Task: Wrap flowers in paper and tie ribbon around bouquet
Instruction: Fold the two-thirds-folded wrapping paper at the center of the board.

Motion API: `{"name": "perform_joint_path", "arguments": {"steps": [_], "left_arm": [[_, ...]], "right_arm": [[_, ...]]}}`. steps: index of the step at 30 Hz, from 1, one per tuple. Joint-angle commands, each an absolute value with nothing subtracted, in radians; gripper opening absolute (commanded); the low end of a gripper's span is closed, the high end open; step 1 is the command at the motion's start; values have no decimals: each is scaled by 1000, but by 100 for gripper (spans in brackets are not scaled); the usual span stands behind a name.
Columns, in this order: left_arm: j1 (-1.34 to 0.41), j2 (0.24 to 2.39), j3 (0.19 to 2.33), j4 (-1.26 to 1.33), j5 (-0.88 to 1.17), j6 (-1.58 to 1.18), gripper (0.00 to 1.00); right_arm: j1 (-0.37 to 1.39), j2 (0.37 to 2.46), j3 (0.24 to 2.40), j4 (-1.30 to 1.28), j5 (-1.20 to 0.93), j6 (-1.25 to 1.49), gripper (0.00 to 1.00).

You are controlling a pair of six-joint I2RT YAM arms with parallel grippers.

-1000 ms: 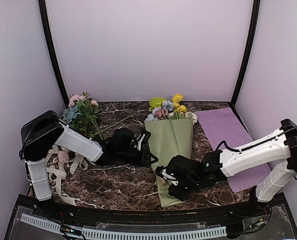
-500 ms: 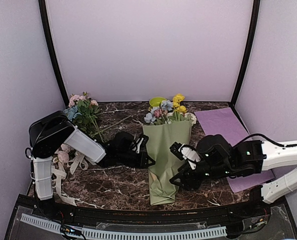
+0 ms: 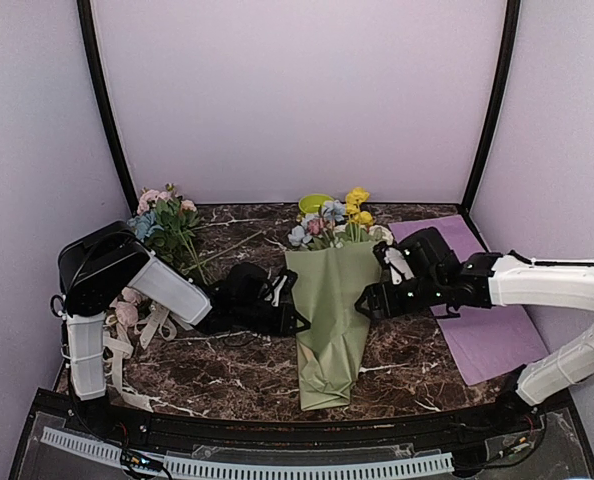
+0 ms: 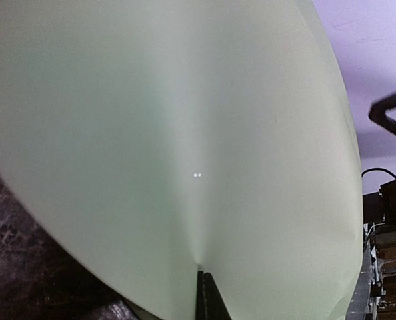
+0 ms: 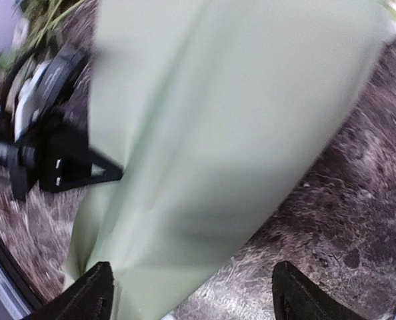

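The bouquet (image 5: 205, 120) is blurred in the right wrist view, its wide end cropped.

The right hand (image 3: 369, 290) has opened, seemingly released the bouquet (image 3: 332, 310) and swung beside it.

1. Sage-green paper bouquet cone (image 3: 332, 310): plain pale green with no pattern, shaded darker along its creases.
2. Flower heads (image 3: 329, 222) at the cone's wide end: yellow, pale blue, pink and a touch of white.
3. Marble-look worktop (image 3: 227, 375) under the cone: dark brown-black with white veins.
4. Flat paper sheet (image 3: 477, 300) right of the cone: plain purple.
5. Loose leafy flower cluster (image 3: 165, 225) far left of the cone: pink and blue blooms, dark green leaves.
6. Flat ribbon (image 3: 119, 352) left of the cone: cream-white.
7. Small bowl (image 3: 315, 203) behind the cone: yellow-green.
8. Left arm (image 3: 162, 285) and right arm (image 3: 547, 283): white shells, black joints. The left gripper (image 3: 299, 312) and right gripper (image 3: 369, 300) are black.
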State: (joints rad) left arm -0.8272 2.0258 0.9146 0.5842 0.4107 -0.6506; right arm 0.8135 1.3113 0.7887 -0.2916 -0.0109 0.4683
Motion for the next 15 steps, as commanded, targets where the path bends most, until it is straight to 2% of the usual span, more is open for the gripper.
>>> {"name": "perform_joint_path", "arguments": {"steps": [1, 2, 4, 8, 11, 15], "left_arm": [[-819, 2019, 919, 539, 394, -620, 0], [-820, 2019, 919, 539, 394, -620, 0], [-820, 2019, 916, 540, 395, -613, 0], [-820, 2019, 915, 540, 393, -606, 0], [-819, 2017, 922, 542, 403, -600, 0], [-819, 2010, 932, 527, 414, -577, 0]], "right_arm": [[578, 1349, 734, -139, -232, 546, 95], [523, 1360, 710, -75, -293, 560, 99], [433, 1397, 694, 17, -367, 573, 100], [407, 1517, 766, 61, -486, 528, 97], [422, 1554, 787, 49, -482, 512, 81], [506, 1471, 785, 29, -376, 465, 59]]}}
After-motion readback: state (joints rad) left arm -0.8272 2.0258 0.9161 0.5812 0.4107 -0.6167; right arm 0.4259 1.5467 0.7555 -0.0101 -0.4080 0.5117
